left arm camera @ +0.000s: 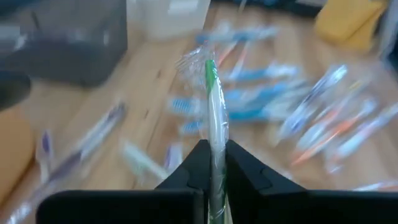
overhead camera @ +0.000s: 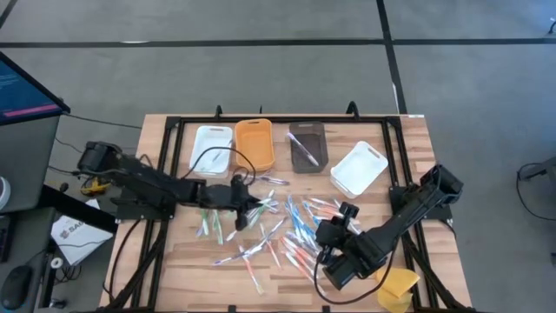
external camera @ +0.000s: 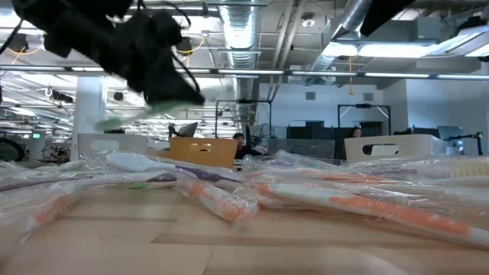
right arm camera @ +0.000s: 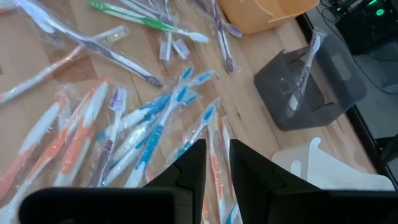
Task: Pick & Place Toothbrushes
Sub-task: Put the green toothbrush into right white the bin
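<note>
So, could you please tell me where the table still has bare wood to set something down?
Bare wood lies along the near edge of the table, left of the yellow sponge, and at the far right beyond the angled white tray. The middle is crowded with toothbrushes; the trays fill the far edge.

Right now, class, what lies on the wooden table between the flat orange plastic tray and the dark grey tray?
Nothing: in the high view, only bare wood separates the orange tray from the grey tray.

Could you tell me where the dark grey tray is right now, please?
In the high view, the dark grey tray sits along the table's far edge, between the orange tray and the tilted white tray.
</note>
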Motion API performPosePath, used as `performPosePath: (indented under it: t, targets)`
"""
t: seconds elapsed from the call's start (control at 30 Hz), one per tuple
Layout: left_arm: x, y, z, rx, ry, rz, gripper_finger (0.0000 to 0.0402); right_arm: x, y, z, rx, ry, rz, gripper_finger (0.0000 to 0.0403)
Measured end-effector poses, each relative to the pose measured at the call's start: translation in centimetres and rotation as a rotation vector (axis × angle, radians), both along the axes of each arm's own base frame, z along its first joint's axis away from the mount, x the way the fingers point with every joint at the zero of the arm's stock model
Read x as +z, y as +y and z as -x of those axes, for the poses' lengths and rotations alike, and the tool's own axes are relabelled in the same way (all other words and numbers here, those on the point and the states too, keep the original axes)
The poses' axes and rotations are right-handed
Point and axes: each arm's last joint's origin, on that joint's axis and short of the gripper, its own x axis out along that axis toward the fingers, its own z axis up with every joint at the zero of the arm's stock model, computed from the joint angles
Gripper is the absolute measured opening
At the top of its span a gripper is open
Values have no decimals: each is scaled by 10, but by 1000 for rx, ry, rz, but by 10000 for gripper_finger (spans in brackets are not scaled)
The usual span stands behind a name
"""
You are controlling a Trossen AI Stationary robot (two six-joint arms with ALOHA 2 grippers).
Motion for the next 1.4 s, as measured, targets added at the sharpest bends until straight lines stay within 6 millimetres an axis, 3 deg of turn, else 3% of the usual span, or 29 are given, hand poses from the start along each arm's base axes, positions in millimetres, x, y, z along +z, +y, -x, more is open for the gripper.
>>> performPosePath:
  t: [0.27,0.43,0.7,0.93,1.4]
  targets:
    - [58,-6,18,-77,-308,-45,20,-15,-8,-12,-6,-64,26,67]
    - [78,-9,24,-195,-458,-69,20,-12,-16,-32,32,-127,54,87]
    - [75,-12,20,-278,-472,-90,21,-1,-33,-70,106,-246,110,166]
    - [68,-13,22,-294,-458,-88,21,4,-41,-85,194,-251,86,231]
    - [61,-21,27,-330,-464,-79,21,22,-32,-98,316,-373,155,208]
